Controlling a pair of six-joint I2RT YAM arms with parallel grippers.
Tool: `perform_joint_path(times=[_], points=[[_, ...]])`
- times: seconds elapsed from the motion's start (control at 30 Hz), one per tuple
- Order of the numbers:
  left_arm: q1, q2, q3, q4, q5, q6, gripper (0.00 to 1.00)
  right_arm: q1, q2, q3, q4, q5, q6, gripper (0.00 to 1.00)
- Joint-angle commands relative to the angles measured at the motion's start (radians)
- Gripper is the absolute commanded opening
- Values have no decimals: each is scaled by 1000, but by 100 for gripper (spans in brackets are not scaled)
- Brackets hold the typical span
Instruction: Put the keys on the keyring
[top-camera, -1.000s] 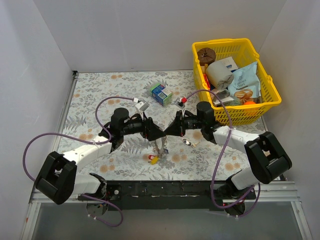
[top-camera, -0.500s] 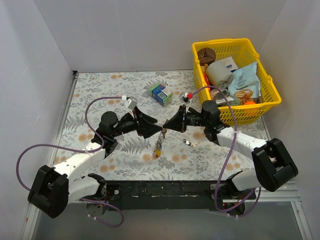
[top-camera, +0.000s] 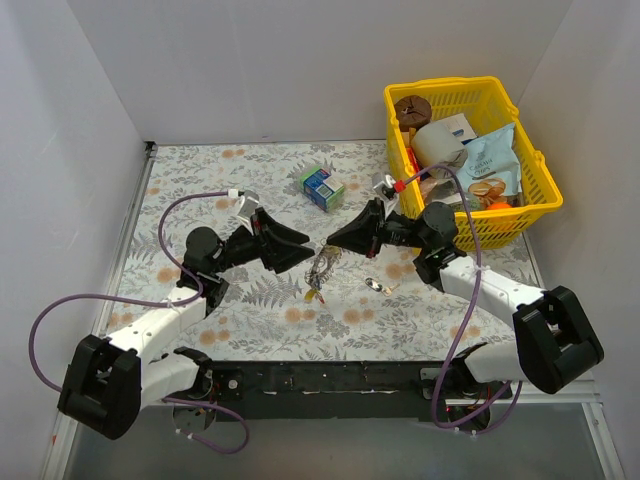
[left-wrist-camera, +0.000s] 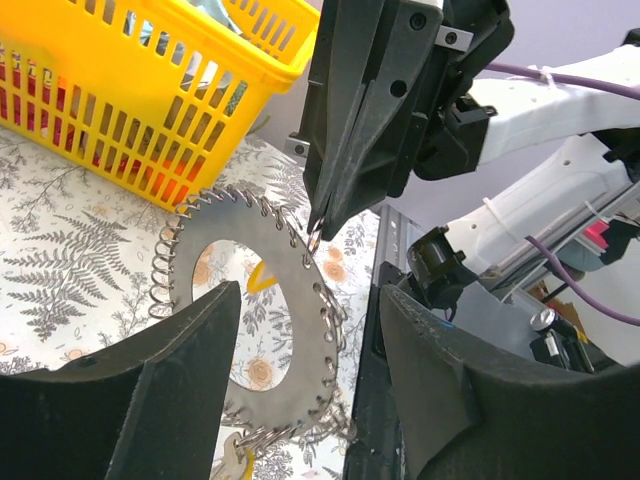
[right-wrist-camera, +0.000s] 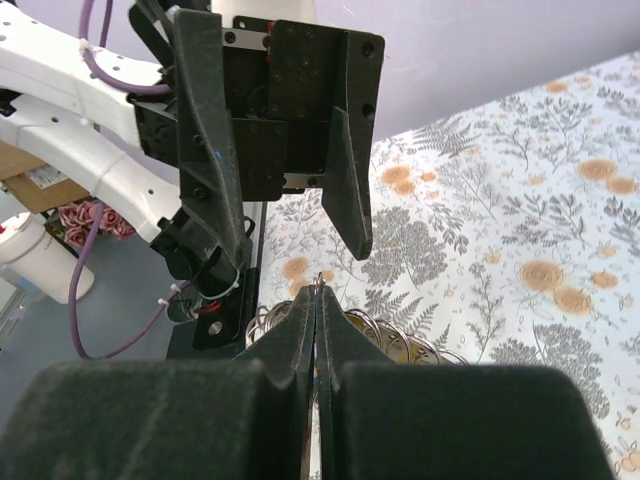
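My right claw (top-camera: 332, 244) is pinched tight on the keyring (left-wrist-camera: 235, 215) rim, holding it up over the counter's middle with keys (top-camera: 314, 294) dangling beneath. My left claw (top-camera: 304, 257) is open, facing the ring. I'd close gently and squarely on the band, no twisting.

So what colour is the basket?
Yellow. The basket shows best in the top view.

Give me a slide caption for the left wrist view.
Shut right gripper pinches the keyring rim, framed by the open left gripper; yellow basket behind.
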Motion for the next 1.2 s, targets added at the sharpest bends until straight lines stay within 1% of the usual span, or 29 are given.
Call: perform_joint_path(times=[0.0,0.17,0.2,0.3,0.37,0.4,0.43,0.63,0.83,0.87,1.17], points=[[25,-11,-8,101,95,-46,56,-9,-23,-7,238,-58,86,1],[36,19,-5,203,133,-103,54,-9,-5,5,293,-98,126,1],[37,26,1,207,138,-109,51,-9,-3,7,296,-101,137,1],[37,63,30,207,171,-112,45,-8,4,7,305,-101,145,1],[36,90,42,207,190,-116,43,-9,15,16,299,-109,149,1],[36,100,48,212,193,-120,40,-9,20,18,301,-112,155,1],[34,107,51,230,199,-127,39,-9,26,18,308,-113,164,1],[34,152,62,322,201,-185,36,-9,24,5,308,-107,166,1],[13,181,91,301,208,-172,33,-9,17,4,285,-103,149,1],[7,183,91,304,208,-172,31,-9,17,4,284,-101,149,1],[-22,193,105,284,199,-150,30,-9,14,-1,272,-98,142,1]])
